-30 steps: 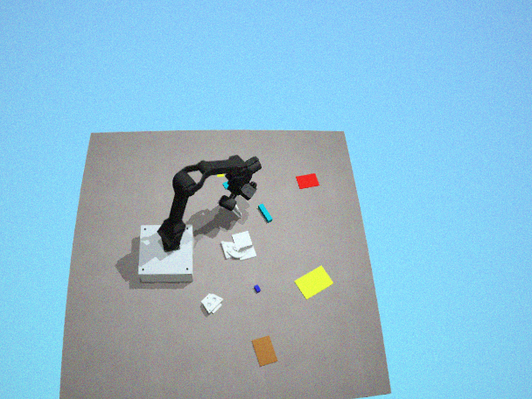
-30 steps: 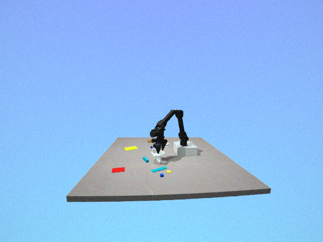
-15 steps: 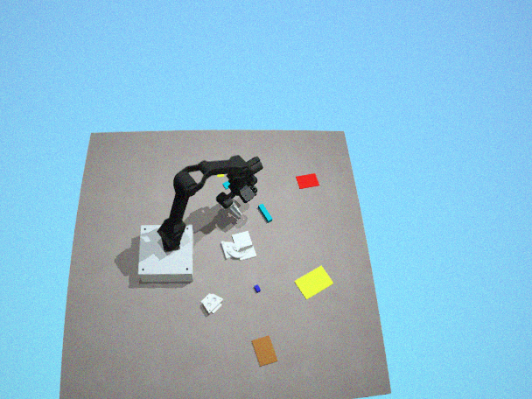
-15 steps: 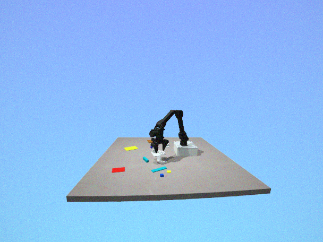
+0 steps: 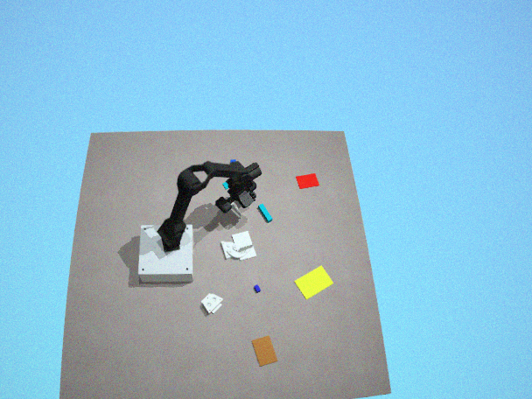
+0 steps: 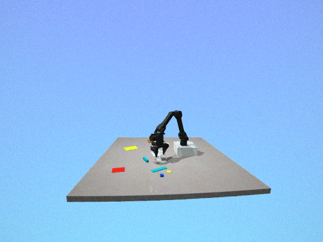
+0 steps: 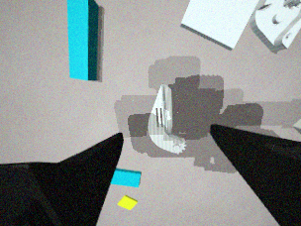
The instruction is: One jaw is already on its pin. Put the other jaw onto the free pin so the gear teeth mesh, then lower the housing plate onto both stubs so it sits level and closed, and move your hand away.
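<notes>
My gripper (image 5: 235, 203) (image 6: 160, 155) (image 7: 165, 133) is open, pointing down above the loose white jaw (image 5: 236, 211) (image 7: 157, 128). In the wrist view the jaw lies between the lines of the two fingertips, its toothed end towards the bottom and its ridged end towards the top. Nothing is gripped. The white base (image 5: 250, 255) stands nearer the middle of the table, with a curved jaw (image 5: 237, 254) on it beside a raised square block. The free pin is too small to tell. A white plate with two round marks (image 5: 212, 302), seemingly the housing plate, lies apart, appearing tilted.
A cyan block (image 5: 265, 213) (image 6: 145, 159) (image 7: 78, 40) lies near the jaw. A flat cyan bar (image 6: 159, 169) (image 7: 128, 178), small yellow tile (image 6: 169, 171) (image 7: 127, 202) and blue cube (image 6: 161, 175) lie beyond the gripper. Red (image 5: 307, 180), yellow (image 5: 313, 282) and orange (image 5: 264, 351) flat pieces lie farther out.
</notes>
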